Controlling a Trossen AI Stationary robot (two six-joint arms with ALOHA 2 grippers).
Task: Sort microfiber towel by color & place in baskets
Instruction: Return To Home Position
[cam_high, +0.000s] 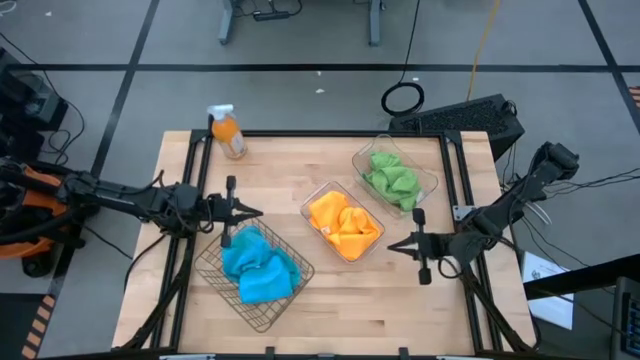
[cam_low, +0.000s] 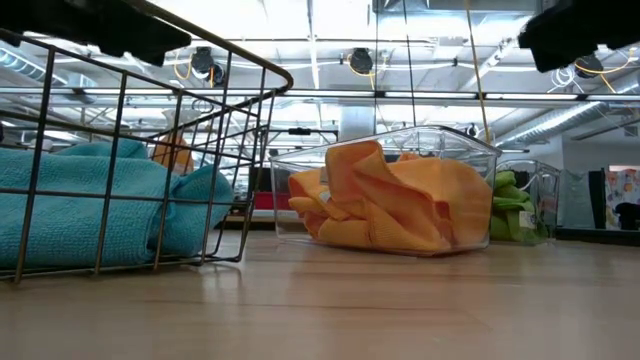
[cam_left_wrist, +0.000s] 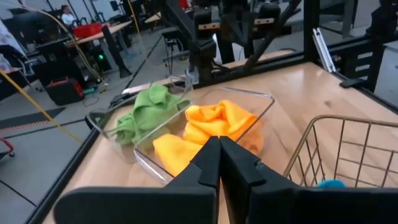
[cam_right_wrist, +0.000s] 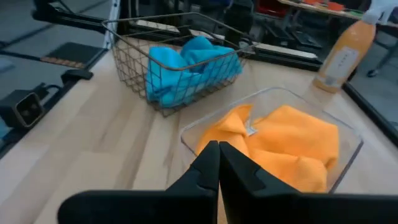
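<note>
Looking at the high view first: my left tool (cam_high: 254, 211) hangs over the table (cam_high: 300, 155) right at the back corner of the wire basket (cam_high: 288, 298), fingers pinched together on nothing. My right tool (cam_high: 393, 246) is the same deal, closed up and empty, just beside the middle clear tub (cam_high: 317, 196) on my right arm's side.

That view has the whole sort in it. The blue towels (cam_high: 258, 265) are in the wire basket, the orange towels (cam_high: 343, 225) are in the middle clear tub, and the green towels (cam_high: 390, 178) are in the far clear tub (cam_high: 428, 182). The orange spray bottle (cam_high: 228, 132) stands at the table's back left corner.

The low view only gets dark blurs of my arms up top, so it's no use for the fingers. It does show the blue pile bulging against the mesh. Both wrist views show each pair of fingers pressed flat together.

The right wrist view catches a small white tag (cam_right_wrist: 249, 129) on an orange towel and the bottle's pale label, but the print on both is too small to read.
</note>
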